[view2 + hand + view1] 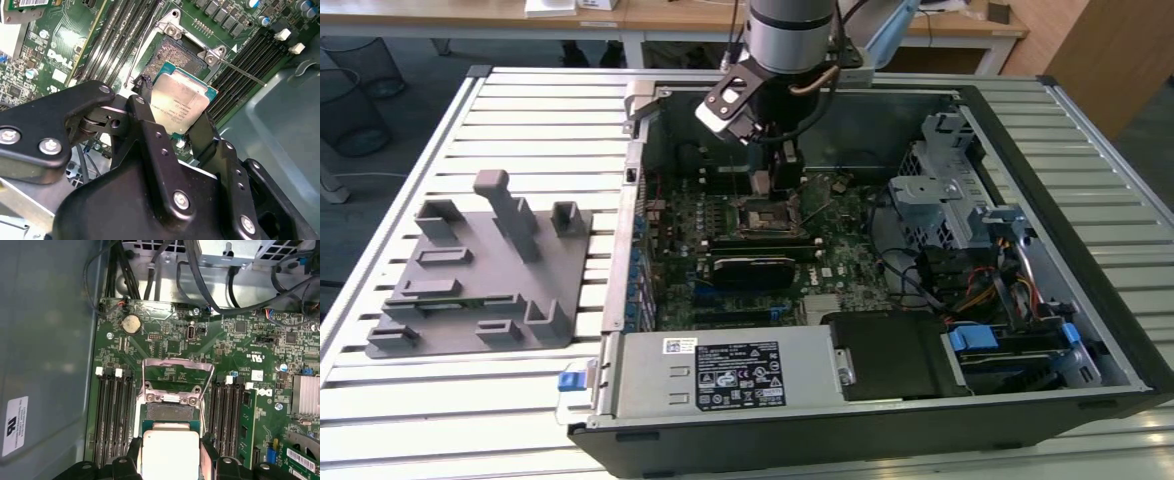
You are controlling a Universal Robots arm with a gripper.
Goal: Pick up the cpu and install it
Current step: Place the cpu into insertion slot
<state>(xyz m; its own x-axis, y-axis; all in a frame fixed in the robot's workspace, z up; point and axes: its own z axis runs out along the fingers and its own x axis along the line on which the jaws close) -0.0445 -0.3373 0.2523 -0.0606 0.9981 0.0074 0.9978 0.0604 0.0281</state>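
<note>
The cpu (181,106) (170,452), a flat square chip with a silvery top, sits between the two black fingers (150,125) of my gripper (174,116) (171,460), which is shut on its edges. Just beyond it lies the bare socket (172,54) (167,412), with its metal load plate (177,372) swung up and open. The chip overlaps the socket's near edge, and whether it touches I cannot tell. In the exterior view my gripper (781,172) hangs inside the open computer case, just behind the socket (767,215).
Memory slots (112,415) flank the socket, and a green memory stick (246,425) stands in one of them. Cables (210,295) and a drive cage (947,205) line the case. A grey plastic holder tray (480,270) lies on the slatted table at the exterior view's left.
</note>
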